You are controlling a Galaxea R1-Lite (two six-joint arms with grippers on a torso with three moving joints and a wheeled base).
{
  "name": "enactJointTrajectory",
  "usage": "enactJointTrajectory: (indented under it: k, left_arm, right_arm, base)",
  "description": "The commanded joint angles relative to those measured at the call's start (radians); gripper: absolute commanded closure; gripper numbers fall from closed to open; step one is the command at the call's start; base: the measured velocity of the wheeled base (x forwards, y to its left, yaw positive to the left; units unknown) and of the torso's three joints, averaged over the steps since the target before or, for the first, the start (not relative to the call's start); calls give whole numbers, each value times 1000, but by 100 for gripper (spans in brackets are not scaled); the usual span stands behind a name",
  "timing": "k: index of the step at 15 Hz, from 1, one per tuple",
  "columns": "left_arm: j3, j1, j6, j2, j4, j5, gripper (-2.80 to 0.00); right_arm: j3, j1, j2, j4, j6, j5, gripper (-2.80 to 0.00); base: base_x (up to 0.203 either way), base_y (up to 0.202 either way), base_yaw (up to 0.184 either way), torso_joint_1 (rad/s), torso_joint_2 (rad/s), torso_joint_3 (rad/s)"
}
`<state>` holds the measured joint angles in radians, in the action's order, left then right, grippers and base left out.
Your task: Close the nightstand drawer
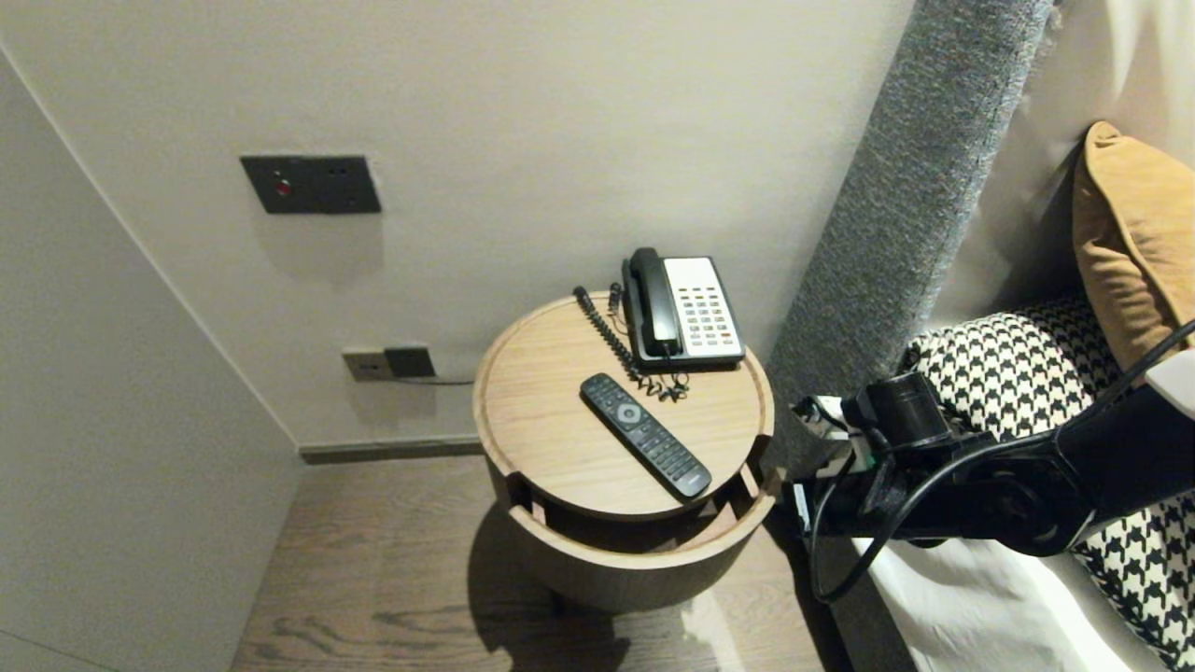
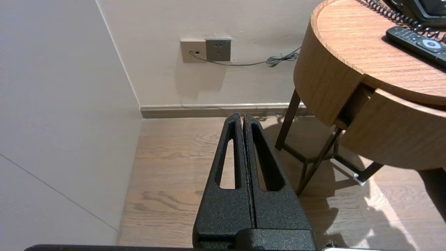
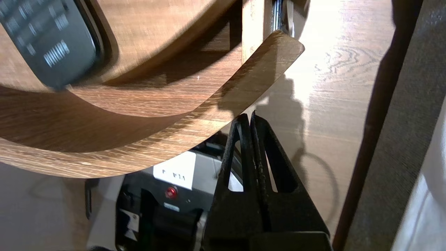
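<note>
At surface [image 1: 551, 401] right-front edge: right end effector [image 3: 250, 116] clenched, empty, just beside open drawer [image 3: 244, 87] end; remote [image 1: 644, 434] near same edge; bed [image 1: 980, 597] near. Left end effector [image 2: 242, 116] clenched over floor [image 2: 167, 157].

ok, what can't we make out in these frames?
Drawer inside: head view, the table top overhangs and shades it.
Right gripper contact with the drawer front: right wrist view, shut jaws sit close, touch unclear; head view, the right arm hides them.
Remote buttons: right wrist view, blurred, cut off by the frame edge.
Phone: left wrist view, cut off by the frame edge.
Left gripper: outside head view.
</note>
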<state>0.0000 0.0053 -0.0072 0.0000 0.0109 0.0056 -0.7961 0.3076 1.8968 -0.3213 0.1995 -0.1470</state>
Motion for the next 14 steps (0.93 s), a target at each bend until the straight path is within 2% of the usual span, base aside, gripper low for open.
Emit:
enactJointTrajectory:
  k: [1,14]
  left_arm:
    - [0,1,0,0,1,0,0]
    - [0,1,0,0,1,0,0]
  right_arm:
    - [-15,6,4,-4,7,-2,0]
    - [-72,15,36,-3,40,35,0]
  base:
    - [0,0,0,0,0,0]
    - [0,0,0,0,0,0]
